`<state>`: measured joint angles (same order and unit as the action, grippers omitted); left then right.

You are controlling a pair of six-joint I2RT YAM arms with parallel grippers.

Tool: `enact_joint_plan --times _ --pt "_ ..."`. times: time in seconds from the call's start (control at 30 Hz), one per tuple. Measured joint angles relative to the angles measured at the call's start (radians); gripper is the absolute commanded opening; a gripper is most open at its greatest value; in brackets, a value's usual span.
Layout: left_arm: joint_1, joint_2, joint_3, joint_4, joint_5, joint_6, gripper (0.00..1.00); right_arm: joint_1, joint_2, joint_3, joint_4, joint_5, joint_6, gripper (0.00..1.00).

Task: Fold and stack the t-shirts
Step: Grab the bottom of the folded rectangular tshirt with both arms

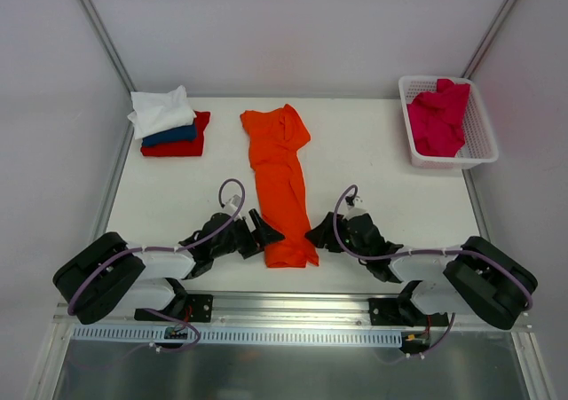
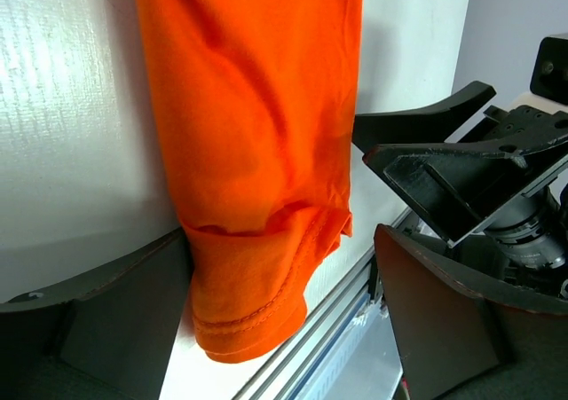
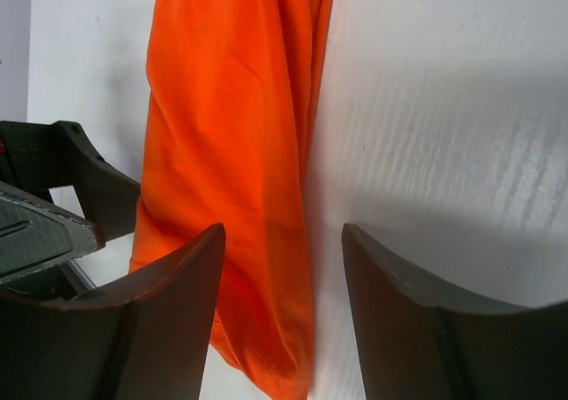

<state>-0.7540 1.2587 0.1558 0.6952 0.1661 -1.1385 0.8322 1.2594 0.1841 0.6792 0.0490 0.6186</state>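
Top external view: large bright orange cloth t-shirt (image 1: pixel 280 183), folded to a narrow strip, flat on white desk (image 1: pixel 382 187). Its long axis runs far to near, and the near hem lies between the left gripper (image 1: pixel 269 231) and the right gripper (image 1: pixel 315 237), one at each long edge, about equally near. Both grippers spread, pinching nothing. Fingertip contact with the cloth cannot be told; under-layers hidden; hem end partly cut off in right wrist view.

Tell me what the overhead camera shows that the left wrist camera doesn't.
Only the overhead view shows the folded stack of white, blue and red shirts at the far left, and the pink shirt in the basket at the far right. Only the left wrist view shows the stitched hem of the orange shirt close up, between the open fingers of the left gripper. Both show that shirt, that gripper and the right gripper.
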Motion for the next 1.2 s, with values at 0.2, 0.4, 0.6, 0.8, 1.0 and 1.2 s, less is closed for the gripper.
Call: enact_joint_plan --times 0.2,0.4,0.6,0.8,1.0,1.2 --pt "0.0 0.009 -0.014 0.016 -0.002 -0.007 0.7 -0.004 0.107 0.005 0.135 -0.032 0.014 0.57" --pt "0.0 0.005 -0.042 0.033 -0.003 -0.032 0.66 -0.004 0.293 0.01 0.386 -0.088 0.069 0.55" --pt "-0.007 -0.042 -0.056 0.001 -0.012 -0.057 0.65 -0.004 0.418 0.011 0.568 -0.121 0.112 0.54" --pt "-0.013 -0.157 -0.069 -0.132 -0.028 -0.069 0.53 -0.004 0.426 0.006 0.585 -0.124 0.119 0.52" --pt "-0.013 -0.265 -0.076 -0.267 -0.058 -0.077 0.51 -0.004 0.418 -0.007 0.579 -0.124 0.123 0.48" --pt "-0.013 -0.251 -0.076 -0.274 -0.069 -0.078 0.52 0.0 0.401 -0.027 0.579 -0.121 0.126 0.48"
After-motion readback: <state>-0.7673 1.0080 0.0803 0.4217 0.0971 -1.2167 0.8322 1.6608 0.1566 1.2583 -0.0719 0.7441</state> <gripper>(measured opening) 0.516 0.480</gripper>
